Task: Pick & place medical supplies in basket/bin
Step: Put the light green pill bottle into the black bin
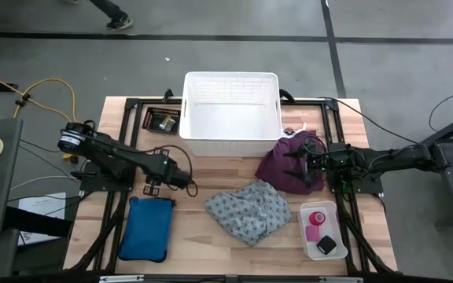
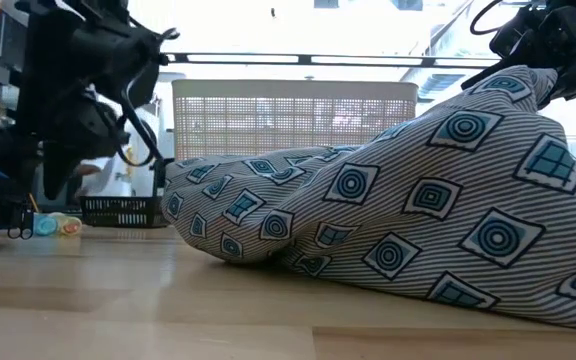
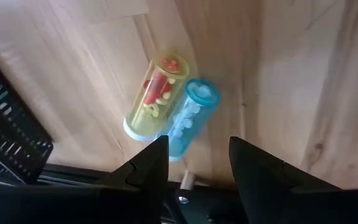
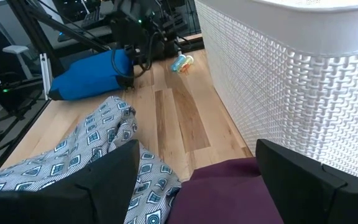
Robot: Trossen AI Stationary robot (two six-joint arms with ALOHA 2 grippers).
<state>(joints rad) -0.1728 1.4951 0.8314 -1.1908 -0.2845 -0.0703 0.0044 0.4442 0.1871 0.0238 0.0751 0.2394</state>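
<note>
Hovering just above the purple cloth [image 1: 289, 167], the right gripper [image 1: 311, 165] has its fingers spread wide and pinches nothing; the white basket [image 1: 231, 112] stands close beside it, and the grey patterned cloth [image 1: 248, 211] lies near, toward the table's front. Past that, a clear tray [image 1: 322, 229] holds the pink tape roll [image 1: 317, 218] and small black block [image 1: 327, 245]. The left gripper [image 3: 194, 155], also spread, hangs over two small clear bottles [image 3: 169, 107] lying side by side.

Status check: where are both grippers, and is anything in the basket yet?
Left gripper open above two small bottles. Right gripper open over purple cloth. White basket looks empty. Grey patterned cloth lies mid-table.
</note>
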